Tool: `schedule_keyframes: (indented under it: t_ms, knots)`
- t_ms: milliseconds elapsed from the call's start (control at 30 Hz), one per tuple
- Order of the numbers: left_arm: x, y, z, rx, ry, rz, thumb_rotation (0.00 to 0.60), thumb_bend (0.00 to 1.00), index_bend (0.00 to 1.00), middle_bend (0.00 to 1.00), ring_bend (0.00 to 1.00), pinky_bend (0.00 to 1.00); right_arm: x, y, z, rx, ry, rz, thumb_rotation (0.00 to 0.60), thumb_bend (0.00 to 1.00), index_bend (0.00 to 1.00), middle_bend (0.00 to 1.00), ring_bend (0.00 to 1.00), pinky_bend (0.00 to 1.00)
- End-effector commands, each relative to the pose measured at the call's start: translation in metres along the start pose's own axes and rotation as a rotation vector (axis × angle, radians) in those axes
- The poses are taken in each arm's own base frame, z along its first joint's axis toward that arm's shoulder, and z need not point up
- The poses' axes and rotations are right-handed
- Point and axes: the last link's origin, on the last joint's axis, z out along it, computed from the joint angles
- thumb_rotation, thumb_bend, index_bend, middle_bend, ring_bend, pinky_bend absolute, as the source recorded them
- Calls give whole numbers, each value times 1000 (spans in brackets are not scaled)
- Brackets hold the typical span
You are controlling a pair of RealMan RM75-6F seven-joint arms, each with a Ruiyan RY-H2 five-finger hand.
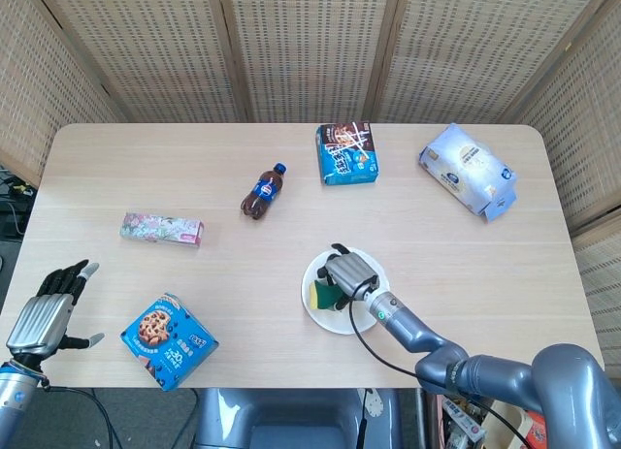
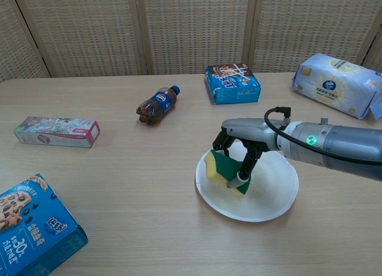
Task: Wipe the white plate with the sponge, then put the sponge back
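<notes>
Right hand [image 2: 239, 154] clamps the yellow-and-green rectangular sponge [image 2: 222, 170] on the round white plate's [image 2: 277, 195] left part; unwiped surface lies rightward. Left hand [image 1: 44, 313], fingers apart, sits well apart.
</notes>
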Motion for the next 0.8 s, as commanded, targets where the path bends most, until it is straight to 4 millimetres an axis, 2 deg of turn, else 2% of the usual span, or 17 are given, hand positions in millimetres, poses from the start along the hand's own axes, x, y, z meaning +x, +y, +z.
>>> schedule_keyframes:
  t_ms: [33, 167, 500, 700, 800]
  knots:
    - [0, 0, 0, 0, 0, -1, 600, 0, 0, 0, 0, 0, -4, 4, 5, -19, -9, -2, 600, 624, 648, 597, 253, 40]
    - [0, -1, 1, 4, -1, -1, 600, 0, 0, 0, 0, 0, -12, 14, 5, -43, -26, -14, 600, 624, 649, 597, 253, 40]
    - [-1, -1, 1, 4, -3, -1, 600, 0, 0, 0, 0, 0, -24, 17, 6, -39, -24, -3, 600, 624, 652, 597, 253, 40]
    - [-1, 0, 0, 3, -4, -1, 600, 0, 0, 0, 0, 0, -15, 14, 5, -12, 20, 34, 600, 624, 654, 588, 253, 40]
    - [-1, 0, 0, 2, -5, 0, 600, 0, 0, 0, 0, 0, -5, 9, 4, 15, 64, 55, 600, 624, 656, 536, 251, 40]
